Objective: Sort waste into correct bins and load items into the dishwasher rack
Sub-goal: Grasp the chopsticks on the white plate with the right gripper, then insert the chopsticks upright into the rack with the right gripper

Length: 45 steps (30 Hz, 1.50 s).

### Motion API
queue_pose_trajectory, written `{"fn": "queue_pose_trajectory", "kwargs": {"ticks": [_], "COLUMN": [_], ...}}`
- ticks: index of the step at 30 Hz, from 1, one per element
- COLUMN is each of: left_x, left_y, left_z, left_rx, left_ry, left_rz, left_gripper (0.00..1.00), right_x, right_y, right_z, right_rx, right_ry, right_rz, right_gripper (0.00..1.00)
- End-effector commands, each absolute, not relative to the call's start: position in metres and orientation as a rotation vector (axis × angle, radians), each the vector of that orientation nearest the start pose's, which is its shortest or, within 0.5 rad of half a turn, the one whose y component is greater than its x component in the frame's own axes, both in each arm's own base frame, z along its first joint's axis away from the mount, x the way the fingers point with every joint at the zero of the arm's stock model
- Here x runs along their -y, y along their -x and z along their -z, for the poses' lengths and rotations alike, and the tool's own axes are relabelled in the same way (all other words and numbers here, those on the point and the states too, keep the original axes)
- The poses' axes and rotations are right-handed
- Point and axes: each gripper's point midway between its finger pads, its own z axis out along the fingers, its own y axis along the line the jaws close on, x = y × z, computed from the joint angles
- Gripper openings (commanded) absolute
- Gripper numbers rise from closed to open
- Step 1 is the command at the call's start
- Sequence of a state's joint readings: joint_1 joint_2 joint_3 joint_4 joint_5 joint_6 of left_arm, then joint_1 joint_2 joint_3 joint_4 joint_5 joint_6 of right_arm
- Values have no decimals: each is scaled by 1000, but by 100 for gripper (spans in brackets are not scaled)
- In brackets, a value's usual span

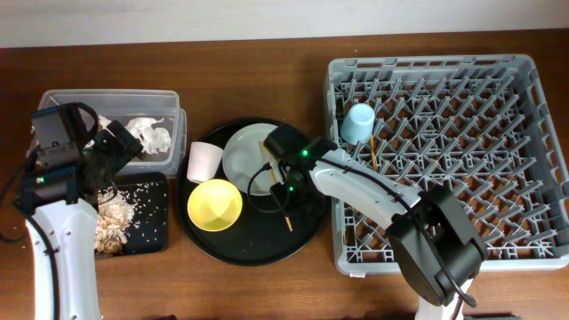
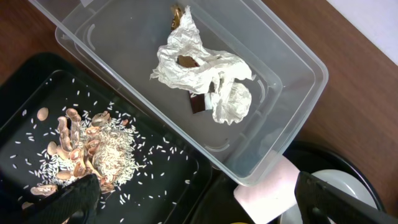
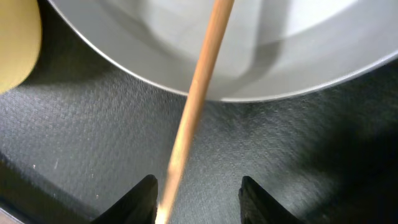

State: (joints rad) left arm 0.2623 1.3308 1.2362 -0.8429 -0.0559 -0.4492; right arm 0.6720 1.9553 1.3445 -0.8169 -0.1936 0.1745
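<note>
Right gripper [image 3: 198, 193] open, moderate gap, holding nothing. Chopstick [image 3: 196, 93] crosses plate [image 3: 261, 50] rim onto round tray [image 3: 93, 124], long axis running between jaws, hugging one finger. Right arm nearest. Left gripper [image 2: 208, 196] wide open, off plate, by tub [image 2: 124, 50].

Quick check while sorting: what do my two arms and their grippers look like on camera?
Left arm and right arm: white rounded shells, black joints, small green lights. Thin black cables run beside the left arm. Left gripper and right gripper: both matte black.
</note>
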Motion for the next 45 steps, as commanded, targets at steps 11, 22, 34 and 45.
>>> {"fn": "queue_pose_trajectory", "kwargs": {"ticks": [11, 22, 34, 45], "left_x": [-101, -101, -101, -101], "left_y": [-338, -338, -338, -338], "left_z": [-216, -216, -216, -216], "left_rx": [-2325, -2325, -2325, -2325], "left_ry": [884, 884, 884, 884], "left_rz": [11, 11, 11, 11], "left_gripper": [99, 99, 99, 99], "right_x": [-279, -168, -31, -17], "right_y": [-287, -340, -356, -355], "right_z": [-57, -161, -154, -127], "right_rx": [-2940, -2913, -3001, -3019], "right_ry": [678, 310, -53, 11], "right_rz": [-458, -140, 26, 42], "right_gripper": [10, 4, 4, 5]}}
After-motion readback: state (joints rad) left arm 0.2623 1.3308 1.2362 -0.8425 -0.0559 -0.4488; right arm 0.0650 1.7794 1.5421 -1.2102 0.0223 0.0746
